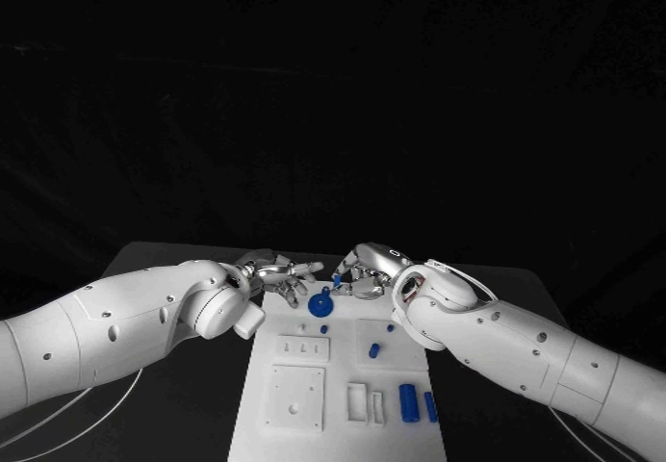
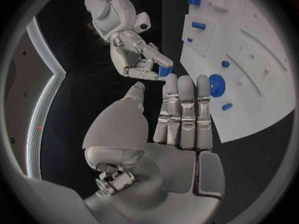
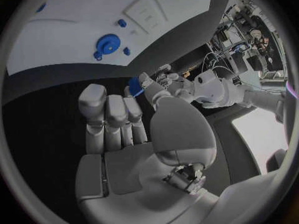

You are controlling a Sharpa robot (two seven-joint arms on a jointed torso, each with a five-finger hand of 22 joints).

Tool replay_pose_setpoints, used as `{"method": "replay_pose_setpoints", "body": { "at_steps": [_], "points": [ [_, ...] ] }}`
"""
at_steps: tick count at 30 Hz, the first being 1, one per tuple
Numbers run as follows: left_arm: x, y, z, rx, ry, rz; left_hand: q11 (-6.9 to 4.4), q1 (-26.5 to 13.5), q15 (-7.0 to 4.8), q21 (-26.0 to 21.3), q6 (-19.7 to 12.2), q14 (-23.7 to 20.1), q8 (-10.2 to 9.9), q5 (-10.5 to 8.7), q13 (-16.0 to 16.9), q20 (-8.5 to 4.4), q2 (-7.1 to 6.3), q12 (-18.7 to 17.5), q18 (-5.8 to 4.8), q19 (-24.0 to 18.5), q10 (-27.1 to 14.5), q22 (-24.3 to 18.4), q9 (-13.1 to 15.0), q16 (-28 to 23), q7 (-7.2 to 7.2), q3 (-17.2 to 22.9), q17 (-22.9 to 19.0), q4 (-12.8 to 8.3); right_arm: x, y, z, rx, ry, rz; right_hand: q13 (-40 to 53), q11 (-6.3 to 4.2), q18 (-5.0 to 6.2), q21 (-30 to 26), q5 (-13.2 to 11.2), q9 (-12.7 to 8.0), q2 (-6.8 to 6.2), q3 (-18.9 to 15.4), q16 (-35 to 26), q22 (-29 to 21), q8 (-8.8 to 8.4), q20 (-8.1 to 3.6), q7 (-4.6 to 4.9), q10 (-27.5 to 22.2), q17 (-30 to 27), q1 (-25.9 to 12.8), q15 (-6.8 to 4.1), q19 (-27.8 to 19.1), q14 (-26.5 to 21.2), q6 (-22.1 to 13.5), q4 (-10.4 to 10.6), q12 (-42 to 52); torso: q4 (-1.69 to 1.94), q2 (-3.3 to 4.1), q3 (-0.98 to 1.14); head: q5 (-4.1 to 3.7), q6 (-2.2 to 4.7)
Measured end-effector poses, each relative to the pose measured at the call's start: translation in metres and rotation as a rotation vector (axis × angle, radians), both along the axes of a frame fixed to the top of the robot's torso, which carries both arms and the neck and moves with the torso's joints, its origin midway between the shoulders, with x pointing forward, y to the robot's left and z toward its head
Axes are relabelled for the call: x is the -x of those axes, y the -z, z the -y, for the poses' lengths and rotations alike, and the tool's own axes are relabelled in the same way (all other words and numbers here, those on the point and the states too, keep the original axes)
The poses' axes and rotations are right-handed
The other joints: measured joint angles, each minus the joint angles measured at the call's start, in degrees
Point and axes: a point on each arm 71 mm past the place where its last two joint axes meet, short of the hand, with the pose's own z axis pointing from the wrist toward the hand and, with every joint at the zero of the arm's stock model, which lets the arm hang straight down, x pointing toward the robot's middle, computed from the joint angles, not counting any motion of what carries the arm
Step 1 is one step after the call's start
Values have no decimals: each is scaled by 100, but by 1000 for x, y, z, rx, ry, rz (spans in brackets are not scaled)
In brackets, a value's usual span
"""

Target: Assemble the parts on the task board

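Task board (image 1: 340, 385) holds scattered blue parts (image 1: 408, 402).

The head camera looks obliquely down on the task board (image 1: 340, 385) from above the robot. The 2 wrist cameras sit close behind their own palms (fisheye, partly filled by them), facing each other across the board's far end, sharing its blue gear (image 2: 216, 84).

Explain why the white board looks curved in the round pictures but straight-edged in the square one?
Left wrist view: the fisheye lens bows the edges of the task board; right wrist view: the same bending; head view: an ordinary lens, so edges run straight.
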Motion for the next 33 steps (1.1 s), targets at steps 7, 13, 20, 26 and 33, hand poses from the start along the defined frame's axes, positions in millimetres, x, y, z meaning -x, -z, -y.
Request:
{"method": "replay_pose_setpoints", "body": {
  "at_steps": [7,13,20,26,33],
  "points": [
    [1,1,5,-44,20,7,11,31,20,7,-20,-20,0,-45,-24,-12,30,0,6,-29,-29,5,-222,26,20,-32,-71,-62,1,0,-9,10,-5,-13,0,-8,0,0,23,-1,0,0,0,0,-1,0,-1,-9,0,0,0,0,0,-18,0,0,4,5,-2,-21,-8],
    [2,2,9,-98,41,19,12,31,20,7,-20,-20,-23,-77,-40,-12,30,0,6,-28,-29,5,-524,46,20,24,-130,-6,1,0,-13,20,-4,-23,-1,-8,0,0,45,-3,0,0,0,-1,-4,0,-1,-9,0,0,0,0,0,-18,0,0,4,7,-4,-27,-16],
    [2,3,14,-149,56,23,32,31,20,7,-20,-20,-23,-77,-63,8,30,0,7,-49,-50,4,-697,46,20,24,-173,-7,3,3,-19,32,-8,-38,-1,-8,0,0,45,-5,0,0,0,-1,-6,1,0,-9,-1,0,0,0,0,-19,0,0,4,13,-8,-27,-21],
    [2,4,16,-177,61,20,32,31,20,7,-40,-20,-23,-112,-63,8,30,0,7,-49,-50,4,-750,46,40,39,-181,9,4,5,-22,44,-13,-50,-1,-8,0,0,45,-4,0,0,0,-1,1,1,1,-9,-1,0,1,0,-1,-21,-1,0,3,14,-8,-19,-29],
    [3,5,18,-196,67,13,32,61,20,7,-40,-20,-23,-112,-69,8,60,0,7,-49,-50,4,-796,46,40,-14,-187,-44,4,6,-25,52,-15,-56,-2,-7,0,0,44,-1,0,-1,0,-1,2,1,8,-9,-1,0,1,0,-1,-28,-1,0,3,15,-7,-18,-33]
  ]
}}
